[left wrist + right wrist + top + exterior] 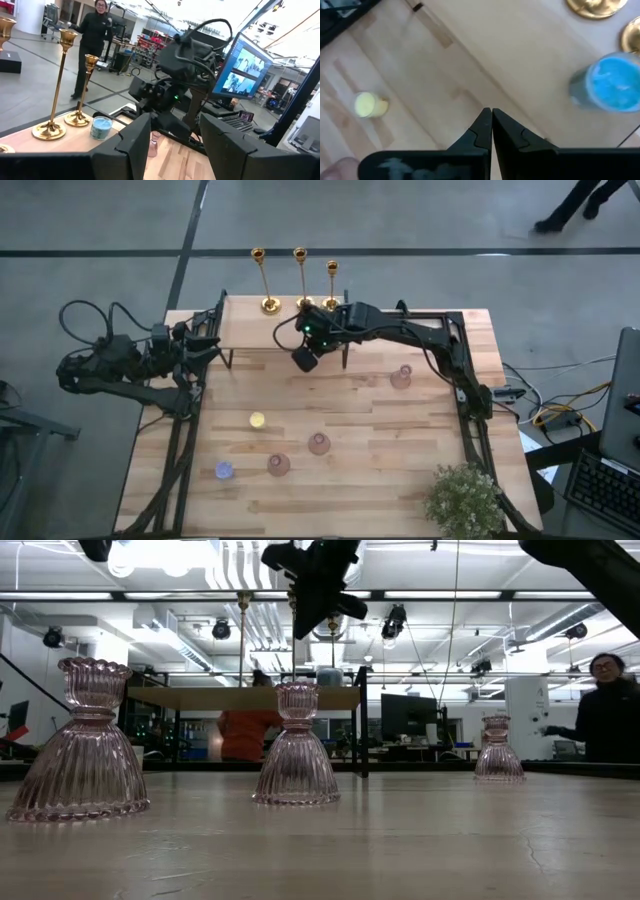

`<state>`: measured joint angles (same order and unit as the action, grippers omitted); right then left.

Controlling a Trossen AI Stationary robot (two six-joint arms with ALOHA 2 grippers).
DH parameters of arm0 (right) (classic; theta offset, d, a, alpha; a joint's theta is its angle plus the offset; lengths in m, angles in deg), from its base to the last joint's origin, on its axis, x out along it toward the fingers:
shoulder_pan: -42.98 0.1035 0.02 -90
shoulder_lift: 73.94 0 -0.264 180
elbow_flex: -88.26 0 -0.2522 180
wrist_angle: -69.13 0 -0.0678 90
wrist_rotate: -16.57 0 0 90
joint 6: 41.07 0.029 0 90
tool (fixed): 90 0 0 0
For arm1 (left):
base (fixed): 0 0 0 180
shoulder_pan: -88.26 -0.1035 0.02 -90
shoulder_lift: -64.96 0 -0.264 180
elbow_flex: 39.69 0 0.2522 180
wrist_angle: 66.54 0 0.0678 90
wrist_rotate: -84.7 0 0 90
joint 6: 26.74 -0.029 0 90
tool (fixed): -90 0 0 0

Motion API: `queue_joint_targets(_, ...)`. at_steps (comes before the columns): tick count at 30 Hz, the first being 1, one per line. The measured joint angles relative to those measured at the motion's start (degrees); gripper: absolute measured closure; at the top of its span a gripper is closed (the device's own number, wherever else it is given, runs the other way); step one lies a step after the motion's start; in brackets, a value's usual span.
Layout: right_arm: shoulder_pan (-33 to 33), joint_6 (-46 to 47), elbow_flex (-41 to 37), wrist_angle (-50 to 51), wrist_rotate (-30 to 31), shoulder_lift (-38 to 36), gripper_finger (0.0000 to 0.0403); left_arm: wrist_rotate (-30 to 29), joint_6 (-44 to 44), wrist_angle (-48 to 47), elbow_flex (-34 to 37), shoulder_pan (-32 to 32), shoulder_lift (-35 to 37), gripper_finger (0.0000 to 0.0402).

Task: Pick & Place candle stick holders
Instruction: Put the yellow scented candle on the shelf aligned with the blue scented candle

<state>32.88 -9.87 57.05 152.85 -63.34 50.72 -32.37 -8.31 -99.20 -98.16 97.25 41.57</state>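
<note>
Three gold candlesticks [300,278] stand on the shelf [245,325]. The right gripper [491,114], pinched shut and empty, hangs beside them. The left gripper [175,137] waits, seemingly open.

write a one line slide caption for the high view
Right pincer shut and empty beside the raised shelf holding three gold candle stick holders; left arm waits at the table's edge.

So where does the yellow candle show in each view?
High view: yellow candle on the table, left of centre.
Low view: not in it.
Left wrist view: not in it.
Right wrist view: at the picture's left edge.
Shared landmark: the gold candle stick holders, whose bases also show in the right wrist view.
</note>
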Motion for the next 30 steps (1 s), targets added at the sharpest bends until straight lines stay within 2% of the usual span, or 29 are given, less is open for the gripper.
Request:
queue_joint_targets(13,5.1,4.7,0.0,-2.2,0.4,-0.1,0.0394,0.0,1.5,0.0,0.0,0.0,-0.6,0.0225)
queue_joint_targets(30,7.6,6.3,0.0,-2.9,0.6,-0.1,0.0394,0.4,4.2,0.0,0.0,0.0,-3.2,0.0225)
